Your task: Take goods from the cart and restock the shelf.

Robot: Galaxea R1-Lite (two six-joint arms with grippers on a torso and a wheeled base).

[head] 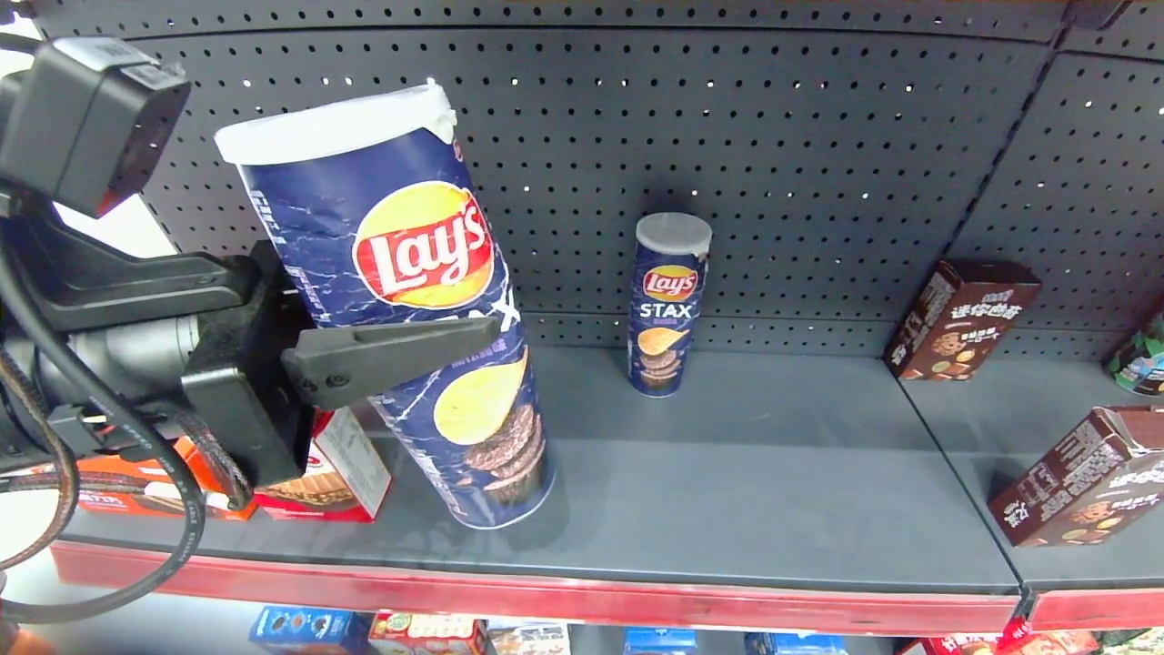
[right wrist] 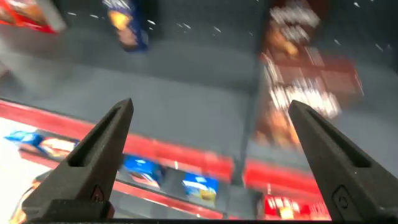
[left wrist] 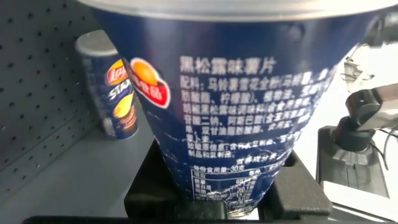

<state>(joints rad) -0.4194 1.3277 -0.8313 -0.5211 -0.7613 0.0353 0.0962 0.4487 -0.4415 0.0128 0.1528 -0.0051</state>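
My left gripper (head: 427,350) is shut on a tall dark blue chips can (head: 400,300) with a white lid. The can leans, its top toward the left and its base low over the grey shelf (head: 746,491) near the front edge; whether it touches the shelf I cannot tell. The left wrist view has the held can (left wrist: 236,106) right in front of the lens, between the left gripper (left wrist: 227,202) jaws. A second, smaller-looking blue can (head: 668,305) (left wrist: 115,93) stands upright at the back of the shelf. My right gripper (right wrist: 211,155) is open in front of the shelf, pointing toward it, holding nothing.
Red and orange boxes (head: 318,482) lie on the shelf behind the left gripper. Brown biscuit boxes (head: 959,318) (head: 1082,478) (right wrist: 305,81) sit on the right. The shelf has a red front strip (head: 546,591) and a pegboard back (head: 818,136). Packets fill the lower shelf (head: 309,628).
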